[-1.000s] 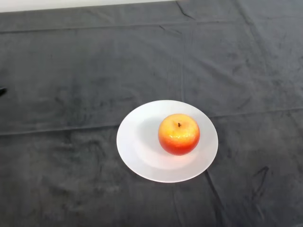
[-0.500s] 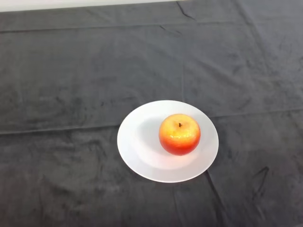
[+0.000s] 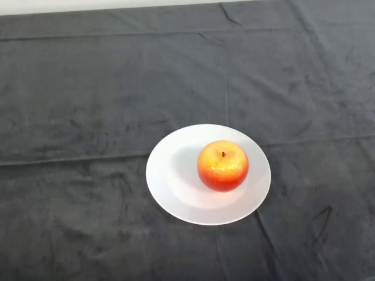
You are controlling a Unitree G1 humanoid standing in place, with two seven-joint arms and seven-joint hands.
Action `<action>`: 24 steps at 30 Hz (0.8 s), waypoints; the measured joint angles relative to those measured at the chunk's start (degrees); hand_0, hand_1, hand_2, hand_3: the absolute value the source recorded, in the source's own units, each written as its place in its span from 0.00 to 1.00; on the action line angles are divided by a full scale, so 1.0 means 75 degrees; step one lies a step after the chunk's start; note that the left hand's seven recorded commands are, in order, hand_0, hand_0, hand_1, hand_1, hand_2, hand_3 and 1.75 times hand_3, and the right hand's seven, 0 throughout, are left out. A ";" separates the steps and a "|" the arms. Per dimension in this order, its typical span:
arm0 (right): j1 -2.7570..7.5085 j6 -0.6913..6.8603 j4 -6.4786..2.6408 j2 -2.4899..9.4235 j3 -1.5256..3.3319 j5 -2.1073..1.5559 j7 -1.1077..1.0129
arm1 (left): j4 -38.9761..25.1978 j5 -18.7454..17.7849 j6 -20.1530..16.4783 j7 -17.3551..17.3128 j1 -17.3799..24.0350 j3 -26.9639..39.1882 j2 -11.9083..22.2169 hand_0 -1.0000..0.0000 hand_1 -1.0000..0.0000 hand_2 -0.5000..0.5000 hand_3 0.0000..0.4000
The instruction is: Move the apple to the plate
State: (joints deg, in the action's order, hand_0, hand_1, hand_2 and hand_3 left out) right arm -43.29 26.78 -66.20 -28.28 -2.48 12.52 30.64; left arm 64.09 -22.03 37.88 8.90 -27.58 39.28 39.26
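A red and yellow apple [image 3: 222,165] stands upright, stem up, on a round white plate [image 3: 170,175]. It sits a little right of the plate's middle. The plate lies on the dark cloth in the middle of the head view, slightly towards the front.
The dark cloth [image 3: 88,105] covers the whole table and has creases and fold lines. The table's far edge [image 3: 117,7] runs along the top of the view, with a pale strip behind it.
A small dark tip at the far left edge one second ago has left the view. The apple and plate keep their places on the cloth.
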 measured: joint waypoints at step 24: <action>0.0000 -0.0013 -0.0015 0.0000 0.0002 0.0000 0.0001 | 0.0199 0.0126 0.0107 -0.0061 -0.0025 -0.0036 0.0000 1.00 1.00 0.50 0.00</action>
State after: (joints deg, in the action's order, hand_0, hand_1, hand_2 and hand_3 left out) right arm -43.29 26.68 -66.31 -28.28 -2.46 12.52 30.64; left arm 65.59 -21.09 38.69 8.44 -27.77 39.01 39.26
